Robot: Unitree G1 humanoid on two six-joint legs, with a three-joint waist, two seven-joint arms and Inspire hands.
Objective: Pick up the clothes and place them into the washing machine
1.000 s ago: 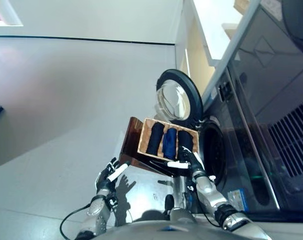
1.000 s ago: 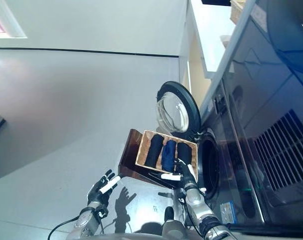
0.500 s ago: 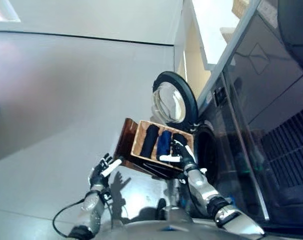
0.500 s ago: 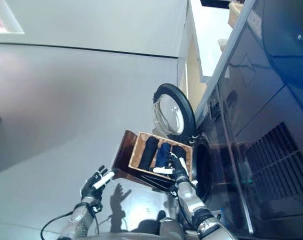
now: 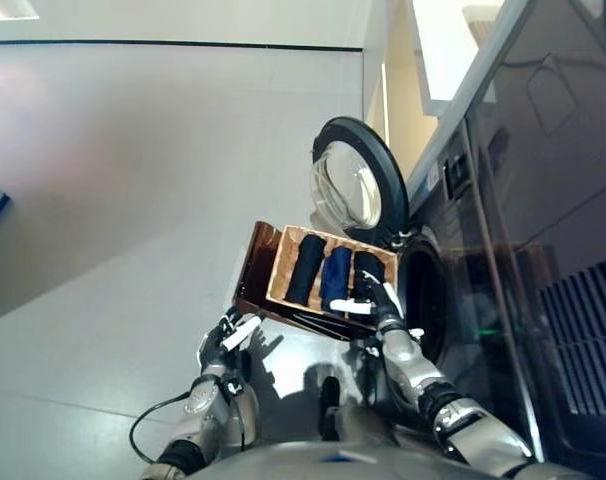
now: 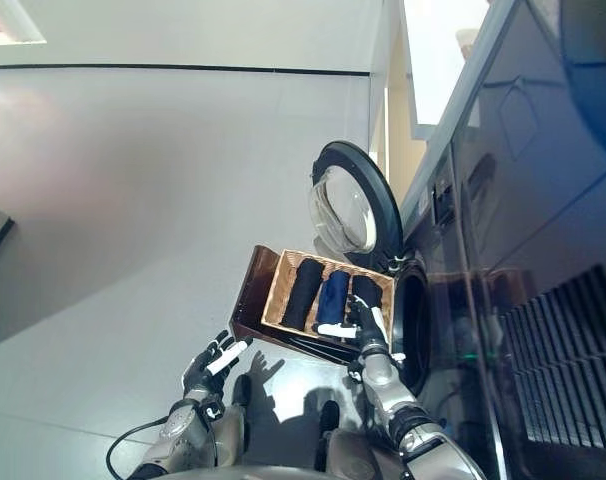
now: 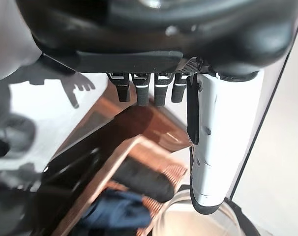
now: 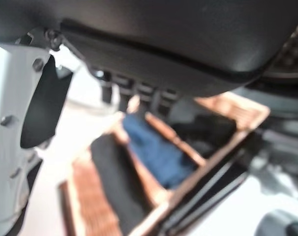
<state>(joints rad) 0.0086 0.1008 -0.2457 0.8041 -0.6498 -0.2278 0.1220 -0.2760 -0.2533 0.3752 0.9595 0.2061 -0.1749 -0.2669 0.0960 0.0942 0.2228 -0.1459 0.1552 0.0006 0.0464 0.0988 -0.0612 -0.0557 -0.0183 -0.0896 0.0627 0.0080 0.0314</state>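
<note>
wicker basket (image 5: 286, 258) w/ three rolled clothes (image 5: 332, 279); right hand (image 5: 375, 300) over rightmost roll, grip unclear; left hand (image 5: 228, 338) spread, empty.

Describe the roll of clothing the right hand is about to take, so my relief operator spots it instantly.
Find the washing machine with its round door open; a wicker tray sits before it. The black roll nearest the drum lies at the right hand; its neighbour is blue, not black.

rolled clothes (image 6: 318, 295) in basket (image 6: 273, 290), right hand (image 6: 368, 325) above
</note>
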